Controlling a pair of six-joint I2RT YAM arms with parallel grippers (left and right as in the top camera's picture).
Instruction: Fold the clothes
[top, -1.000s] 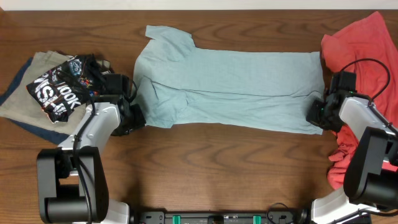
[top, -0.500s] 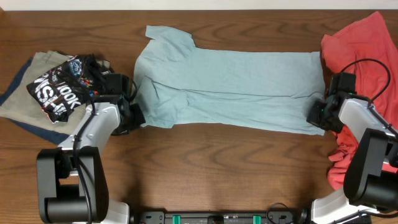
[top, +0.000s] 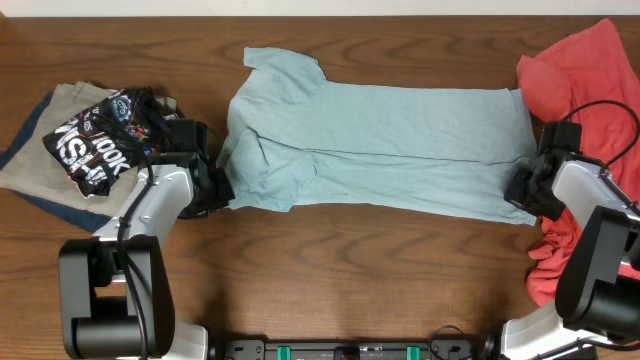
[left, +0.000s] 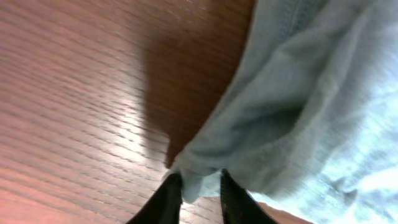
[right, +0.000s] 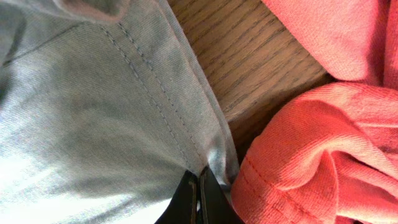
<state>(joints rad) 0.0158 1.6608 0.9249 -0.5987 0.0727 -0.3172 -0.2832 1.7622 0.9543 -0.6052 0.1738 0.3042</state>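
Between left tool (left: 200, 186) and right tool (right: 198, 186), light blue T-shirt (top: 380, 145), fingertips (left: 168, 199) cropped.

Both arms low, elbows bent; left fingers (left: 169, 200) narrowly parted, not yet clamping; right fingers (right: 185, 198) pressed together.

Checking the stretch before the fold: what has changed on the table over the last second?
The right gripper, shut on the hem, drew outward to its own side, dragging the light blue T-shirt that way across the table. The left gripper stayed put, open around the shirt's opposite edge. The coral-red shirt and the garment pile did not move.
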